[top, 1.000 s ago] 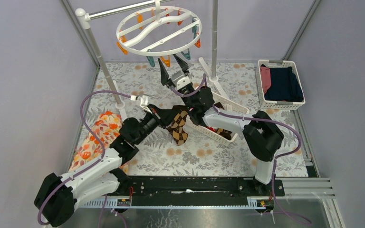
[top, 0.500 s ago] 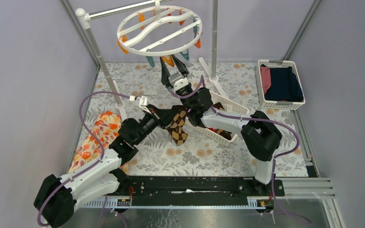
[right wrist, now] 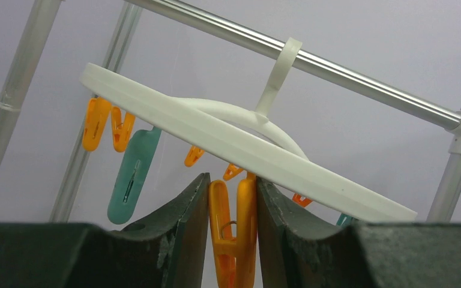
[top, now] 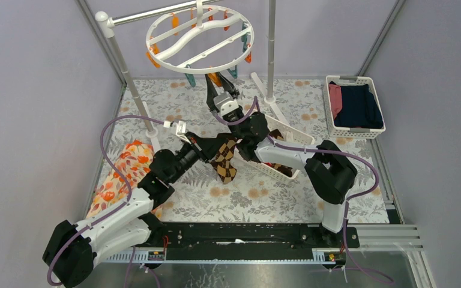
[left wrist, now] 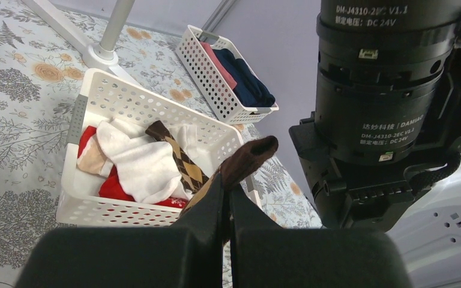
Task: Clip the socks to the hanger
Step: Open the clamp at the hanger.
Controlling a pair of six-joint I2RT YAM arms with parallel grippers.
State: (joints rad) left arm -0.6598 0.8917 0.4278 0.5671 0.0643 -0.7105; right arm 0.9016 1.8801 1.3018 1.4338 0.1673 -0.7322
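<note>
The white round hanger point(top: 199, 37) hangs from a metal rail at the back, with orange and teal clothespins under its rim; it also shows in the right wrist view point(right wrist: 246, 147). My right gripper point(top: 220, 84) is raised under its near rim and is shut on an orange clothespin point(right wrist: 234, 231). My left gripper point(top: 219, 144) is shut on a brown-and-tan argyle sock point(top: 224, 161) that hangs below it; its brown cuff point(left wrist: 249, 157) sticks out past the fingers. More socks, red, whitish and argyle point(left wrist: 135, 162), lie in a white slatted basket point(left wrist: 150, 105).
A second white basket point(top: 355, 107) with navy and pink folded clothes stands at the right. An orange floral cloth point(top: 123, 168) lies at the left. Two rack poles point(top: 130, 81) stand beside the hanger. The right arm's forearm looms close in the left wrist view point(left wrist: 384, 90).
My right gripper stayed at the hanger's near rim and closed from wide open onto the orange clothespin. The hanger swung slightly. My left gripper and its sock stayed put.
</note>
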